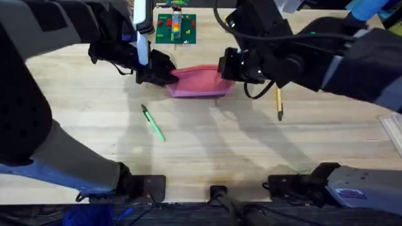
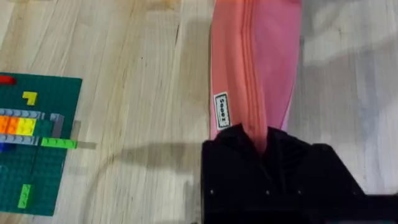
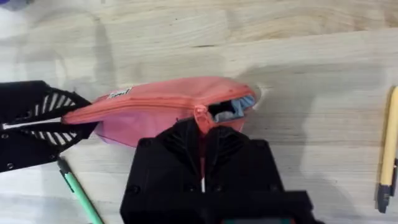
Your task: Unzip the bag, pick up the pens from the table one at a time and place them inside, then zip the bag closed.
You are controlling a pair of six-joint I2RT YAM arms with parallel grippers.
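- You are pinching one end of the bag (image 1: 200,82) in the left gripper (image 2: 264,146), anchoring it on the table (image 1: 207,144).
- Your right gripper (image 3: 202,134) is clamping the zipper pull (image 3: 200,114), its end just opening.
- The green pen (image 1: 152,123) and yellow pen (image 1: 279,103) are waiting nearby.

Both arms reached forward over the table's far half. The left gripper (image 1: 164,76) was closed on the bag's (image 1: 200,81) left end; the right gripper (image 1: 225,68) was closed on the zipper pull (image 3: 200,114) near its right end.
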